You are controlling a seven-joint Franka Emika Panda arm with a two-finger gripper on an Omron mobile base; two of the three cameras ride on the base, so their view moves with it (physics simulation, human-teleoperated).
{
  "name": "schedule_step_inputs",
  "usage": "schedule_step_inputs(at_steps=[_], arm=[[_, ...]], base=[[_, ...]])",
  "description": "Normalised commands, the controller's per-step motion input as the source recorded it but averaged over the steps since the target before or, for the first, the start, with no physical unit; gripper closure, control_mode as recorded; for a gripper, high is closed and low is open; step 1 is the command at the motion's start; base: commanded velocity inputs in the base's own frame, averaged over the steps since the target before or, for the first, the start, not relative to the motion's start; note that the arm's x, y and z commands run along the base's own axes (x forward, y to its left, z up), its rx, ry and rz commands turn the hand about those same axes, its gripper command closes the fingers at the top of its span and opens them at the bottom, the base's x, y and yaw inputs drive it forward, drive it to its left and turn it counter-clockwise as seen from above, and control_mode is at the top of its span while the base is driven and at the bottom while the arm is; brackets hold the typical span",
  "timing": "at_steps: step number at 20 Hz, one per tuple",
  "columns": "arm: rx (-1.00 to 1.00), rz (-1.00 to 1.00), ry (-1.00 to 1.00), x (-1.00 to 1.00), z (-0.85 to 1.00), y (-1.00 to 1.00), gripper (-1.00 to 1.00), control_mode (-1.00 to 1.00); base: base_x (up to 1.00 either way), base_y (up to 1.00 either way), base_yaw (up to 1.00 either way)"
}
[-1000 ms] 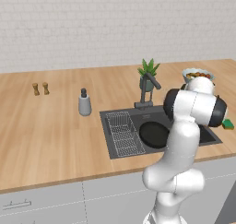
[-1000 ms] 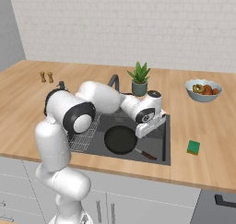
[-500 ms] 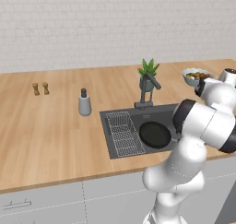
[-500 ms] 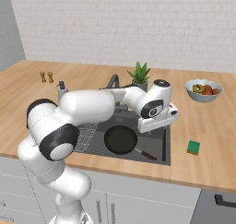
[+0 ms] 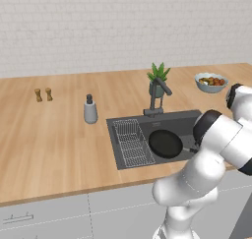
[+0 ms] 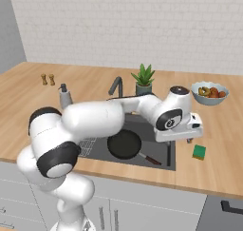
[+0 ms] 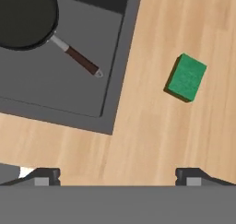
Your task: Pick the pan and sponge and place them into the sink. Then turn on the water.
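Over the right edge of the sink (image 6: pixel 172 151), the gripper (image 7: pixel 117 174) hangs above bare wooden worktop (image 7: pixel 152 135), jaws spread wide with nothing between them. Hand view shows its 2 dark fingertips (image 7: pixel 42 176) at the bottom, far apart, wood grain between them.

Pan (image 6: pixel 124 144) lies flat in the sink basin, black and round, brown handle pointing toward the basin's front right corner; handle tip stops just short of the basin wall in the hand view. Same pan (image 5: pixel 166 143) in the left base view sits right of the wire rack (image 5: pixel 131 142).

Sponge (image 7: pixel 186 77) is on the worktop, well outside the sink, to its right, green face up, apart from the gripper. Right base view has the sponge (image 6: pixel 199 152) just beside and below the white hand, not touching it as far as I can tell, though the angle is poor.

Faucet (image 5: pixel 158 93) stands behind the basin, spout over it, no stream visible. Potted plant (image 6: pixel 143 79) just behind the faucet. Grey fruit bowl (image 6: pixel 210 92) farther right at the back. Soap dispenser (image 5: pixel 90 110) left of the sink, 2 small brown shakers (image 5: pixel 43 94) farther left
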Motion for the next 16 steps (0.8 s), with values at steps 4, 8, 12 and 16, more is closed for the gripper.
schedule_step_inputs(at_steps=[4,8,12,16], arm=[[0.13,-0.17,0.0,0.0,-0.02,-0.37,-1.0,-1.0],[0.14,-0.14,0.0,0.04,-0.04,-0.43,-1.0,-1.0],[0.09,-0.12,0.0,0.07,-0.19,-0.39,-1.0,-1.0],[0.0,-0.03,-0.01,0.37,-0.47,-0.08,-1.0,-1.0]], base=[[0.0,0.0,0.0],[0.0,0.0,0.0],[0.0,0.0,0.0],[0.0,0.0,0.0]])
